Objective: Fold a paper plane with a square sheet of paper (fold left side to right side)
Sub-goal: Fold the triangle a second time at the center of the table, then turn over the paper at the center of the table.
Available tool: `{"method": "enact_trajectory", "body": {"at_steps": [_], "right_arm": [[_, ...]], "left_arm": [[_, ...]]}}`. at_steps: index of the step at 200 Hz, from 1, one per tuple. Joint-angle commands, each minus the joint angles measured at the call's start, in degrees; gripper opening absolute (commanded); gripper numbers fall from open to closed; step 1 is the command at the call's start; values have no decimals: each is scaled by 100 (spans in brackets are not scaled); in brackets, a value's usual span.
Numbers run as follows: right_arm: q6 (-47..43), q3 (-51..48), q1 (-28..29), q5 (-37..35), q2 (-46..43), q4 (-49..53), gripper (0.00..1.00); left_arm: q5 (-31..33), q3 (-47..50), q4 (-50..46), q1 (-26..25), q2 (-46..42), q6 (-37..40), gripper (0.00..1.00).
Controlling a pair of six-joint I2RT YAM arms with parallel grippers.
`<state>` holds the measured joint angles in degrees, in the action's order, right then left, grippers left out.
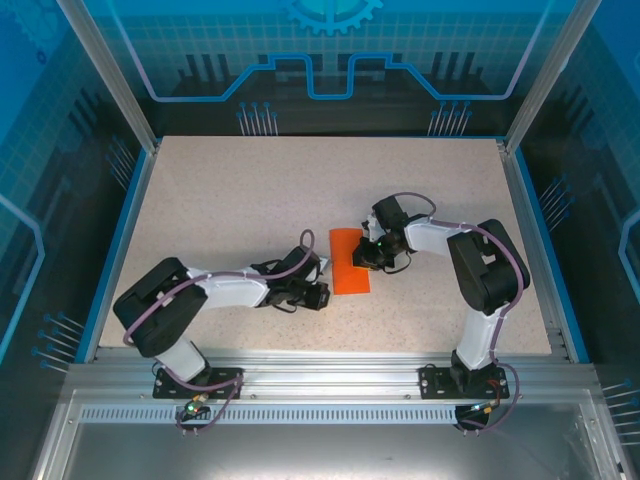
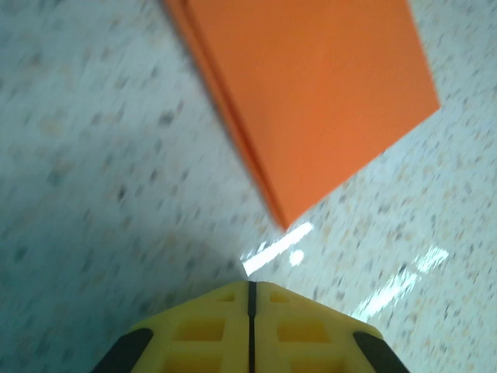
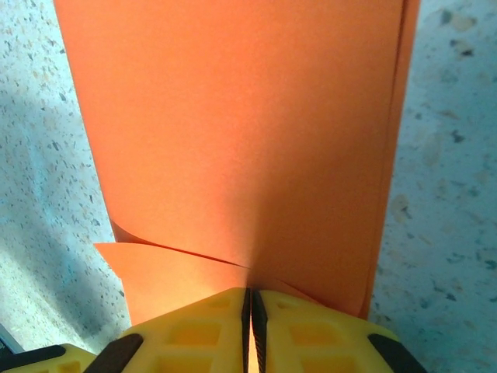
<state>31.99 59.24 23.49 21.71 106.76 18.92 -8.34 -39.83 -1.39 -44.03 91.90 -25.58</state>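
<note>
Orange-red square sheet of paper [image 1: 348, 265] lies folded on table [image 1: 230, 200], between arms; right gripper [image 3: 250, 299] slightly open at edge where layers part, probably to keep them aligned; left gripper [image 2: 251, 289] closed, empty, just short of corner, likely poised to press crease.

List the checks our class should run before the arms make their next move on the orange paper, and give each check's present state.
1. Thin orange-red folded paper sheet lies on the speckled table, within reach of both arms: ok.
2. Right end effector is shut on the sheet's near edge: not ok, it is slightly open.
3. Left end effector is shut and off the sheet, just short of its corner: ok.
4. Layers lie flat together beside the right fingers: not ok, one layer curls up there.
5. Fold crease is pressed sharp along its length: cannot tell.
</note>
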Motion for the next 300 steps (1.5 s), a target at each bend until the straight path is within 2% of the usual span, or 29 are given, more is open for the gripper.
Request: {"method": "enact_trajectory", "body": {"at_steps": [1, 21, 71, 90, 114, 157, 198, 225, 265, 300], "right_arm": [[-135, 42, -63, -72, -166, 53, 17], [-296, 171, -81, -188, -503, 105, 27], [-866, 31, -223, -1174, -1526, 642, 58], [-933, -312, -380, -1065, -1844, 591, 65], [-853, -833, -561, -546, -2150, 221, 70], [-602, -1434, -571, 312, -2198, -559, 70], [-341, -1495, -518, 628, -1925, -990, 66], [-77, -1421, -451, 869, -1563, -1336, 65], [139, -1127, -246, 1048, -1023, -1608, 61], [372, -922, -87, 1124, -518, -1715, 43]], "left_arm": [[189, 107, -698, 54, -424, -29, 13], [208, 31, -688, 169, -618, -86, 20], [5, -497, -203, 472, -384, -280, 40], [-127, -808, -30, 567, -114, -272, 42], [-33, -1203, -23, 660, 311, -335, 49], [-64, -1617, 96, 783, 903, -489, 47], [-61, -1710, 140, 783, 1014, -485, 25], [-13, -1664, 104, 783, 1006, -474, 19], [-1, -1642, 86, 782, 1016, -491, 20], [201, -1531, 70, 791, 819, -499, 24]]}}
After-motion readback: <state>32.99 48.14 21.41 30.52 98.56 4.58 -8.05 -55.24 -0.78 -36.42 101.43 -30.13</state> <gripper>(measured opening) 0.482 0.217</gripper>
